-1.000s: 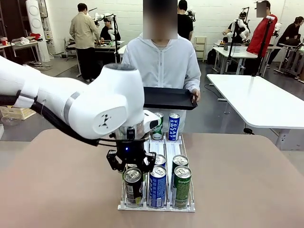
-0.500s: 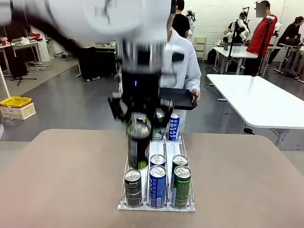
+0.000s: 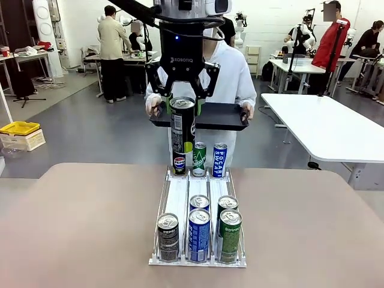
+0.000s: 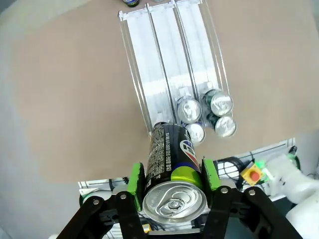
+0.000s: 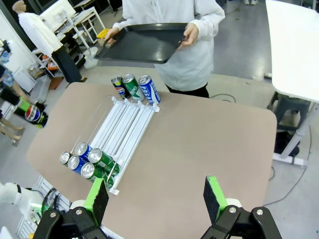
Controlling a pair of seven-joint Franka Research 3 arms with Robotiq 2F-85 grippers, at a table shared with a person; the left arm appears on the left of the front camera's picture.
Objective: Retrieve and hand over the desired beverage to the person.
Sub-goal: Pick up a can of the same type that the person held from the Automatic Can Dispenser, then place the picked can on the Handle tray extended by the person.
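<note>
Pepsi can upright in left hand (well above the rack)

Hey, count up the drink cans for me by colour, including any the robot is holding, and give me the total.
Black cans: 3, counting the held can in the left claw
Blue cans: 3
Green cans: 3
Total: 9 cans

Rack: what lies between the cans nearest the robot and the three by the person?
Only bare white lanes of the rack, between the near cans and the far three; the right wrist view shows it.
</note>
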